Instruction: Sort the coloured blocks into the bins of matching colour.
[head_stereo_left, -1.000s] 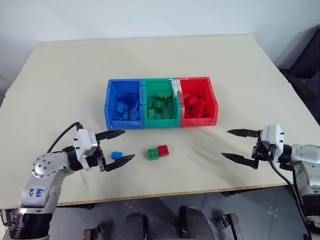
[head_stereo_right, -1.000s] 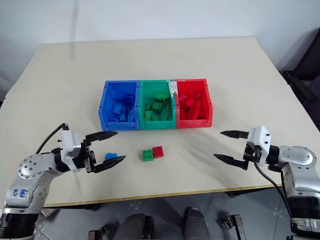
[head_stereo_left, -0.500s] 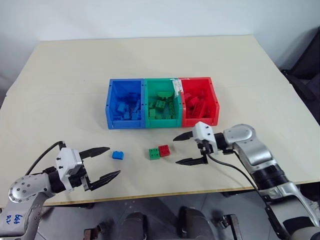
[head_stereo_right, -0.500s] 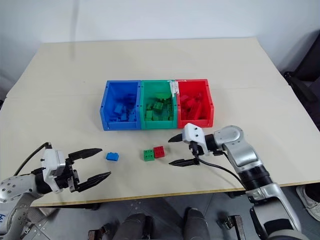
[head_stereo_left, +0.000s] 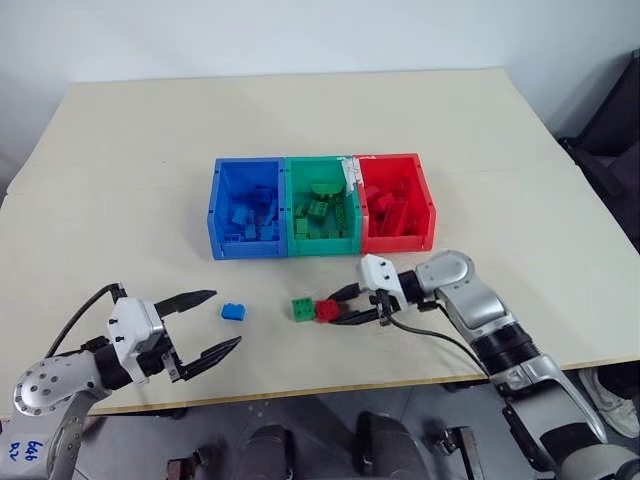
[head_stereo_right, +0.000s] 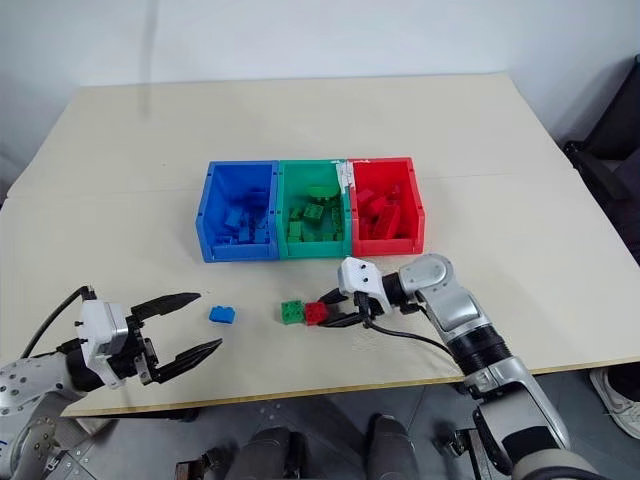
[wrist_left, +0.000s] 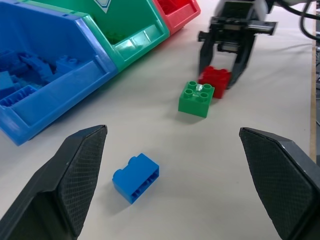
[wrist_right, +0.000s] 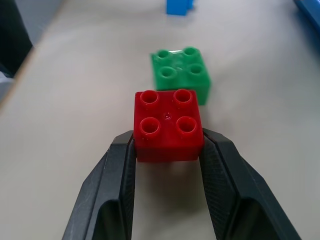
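Note:
My right gripper (wrist_right: 167, 142) is shut on a red block (wrist_right: 167, 125) that rests on the table. A green block (head_stereo_left: 303, 309) touches it on the side away from the gripper. Further left on the table lies a blue block (head_stereo_left: 234, 311). My left gripper (head_stereo_left: 227, 318) is open, near the table's front edge, and points at the blue block without touching it. The bins stand in a joined row behind the blocks: blue (head_stereo_left: 245, 249), green (head_stereo_left: 322, 245) and red (head_stereo_left: 400, 243). Each holds several blocks of its own colour.
The beige table (head_stereo_left: 480, 180) reaches well beyond the bins on every side. Its front edge runs just below both grippers. A dark object (head_stereo_left: 615, 120) stands past the table's right edge.
My right gripper has swung left across the table to the red block and shut on it. My left gripper has drawn back from the blue block towards the front edge and has stayed open.

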